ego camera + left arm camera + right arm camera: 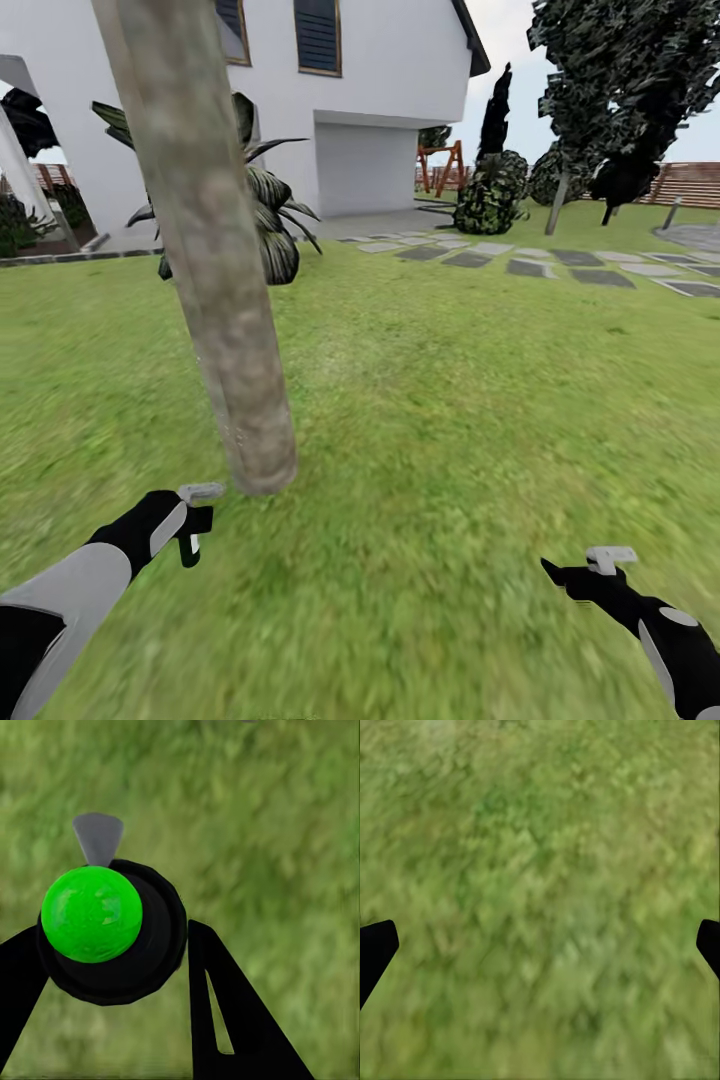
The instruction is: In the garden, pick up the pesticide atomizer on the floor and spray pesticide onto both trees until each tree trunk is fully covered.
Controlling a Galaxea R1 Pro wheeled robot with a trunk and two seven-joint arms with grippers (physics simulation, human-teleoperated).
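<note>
Left gripper (112,967) clamped on pesticide atomizer (112,934), held low just beside tree trunk (205,240) base. Right gripper (540,945) fingers wide apart, empty, over grass (450,400).

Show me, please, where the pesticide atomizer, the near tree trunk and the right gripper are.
pesticide atomizer (112,934): left wrist view, on its black body beside the green spot.
tree trunk (215,270): head view, middle of the bark.
right gripper (575,575): head view, between its fingertips.
</note>
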